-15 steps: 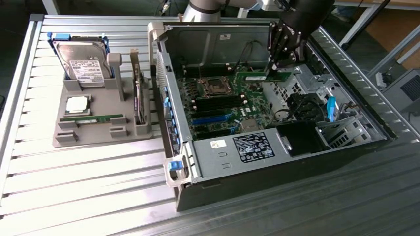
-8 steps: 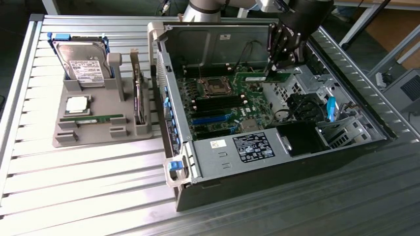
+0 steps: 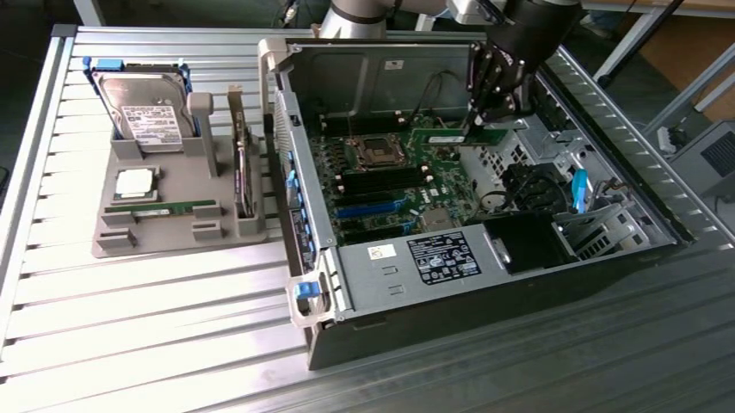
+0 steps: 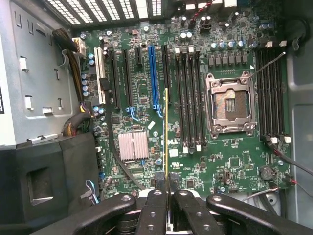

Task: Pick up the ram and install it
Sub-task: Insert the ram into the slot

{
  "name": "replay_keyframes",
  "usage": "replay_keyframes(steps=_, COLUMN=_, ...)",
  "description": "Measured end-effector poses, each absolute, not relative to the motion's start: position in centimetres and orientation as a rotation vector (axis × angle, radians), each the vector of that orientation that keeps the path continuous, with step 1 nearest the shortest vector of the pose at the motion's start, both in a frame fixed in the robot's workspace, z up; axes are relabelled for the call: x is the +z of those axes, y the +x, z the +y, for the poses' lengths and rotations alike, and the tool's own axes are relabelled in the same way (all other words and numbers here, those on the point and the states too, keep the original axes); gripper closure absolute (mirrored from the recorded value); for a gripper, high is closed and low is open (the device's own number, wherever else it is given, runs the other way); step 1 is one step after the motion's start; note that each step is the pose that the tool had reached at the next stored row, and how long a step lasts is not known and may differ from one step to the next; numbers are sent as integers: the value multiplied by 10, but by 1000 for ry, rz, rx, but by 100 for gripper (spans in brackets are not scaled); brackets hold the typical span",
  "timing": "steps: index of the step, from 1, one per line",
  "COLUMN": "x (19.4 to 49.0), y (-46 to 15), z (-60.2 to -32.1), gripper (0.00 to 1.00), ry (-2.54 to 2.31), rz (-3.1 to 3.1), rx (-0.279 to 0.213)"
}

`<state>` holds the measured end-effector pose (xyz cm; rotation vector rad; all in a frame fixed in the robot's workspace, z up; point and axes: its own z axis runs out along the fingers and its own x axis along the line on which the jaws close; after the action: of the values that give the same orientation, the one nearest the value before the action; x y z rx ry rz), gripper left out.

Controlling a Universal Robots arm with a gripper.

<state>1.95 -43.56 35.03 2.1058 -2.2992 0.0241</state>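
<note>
While the end effector (image 3: 497, 116) hangs inside the open case (image 3: 643, 202) near its far wall, the exterior view shows it clamped on the ram (image 3: 460, 136), a green stick held above the board (image 3: 397, 185); a twin (image 3: 161, 209) lies in the grey tray (image 3: 115, 245) on the bench (image 3: 150, 344). From the wrist view, the end effector (image 4: 167, 193) pinches the ram (image 4: 166, 132) edge-on above the board (image 4: 234, 156), beside the black slots (image 4: 188, 98). Picking looks done; seating in a slot remains.

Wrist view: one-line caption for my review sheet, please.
Gripper shut on the ram, held edge-on above the motherboard, beside its empty memory slots.
</note>
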Motion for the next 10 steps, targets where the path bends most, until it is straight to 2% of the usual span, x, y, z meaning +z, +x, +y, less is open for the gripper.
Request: replay_keyframes(steps=10, x=347, y=19, z=-436, gripper=89, ry=2106, rz=-2299, rx=24)
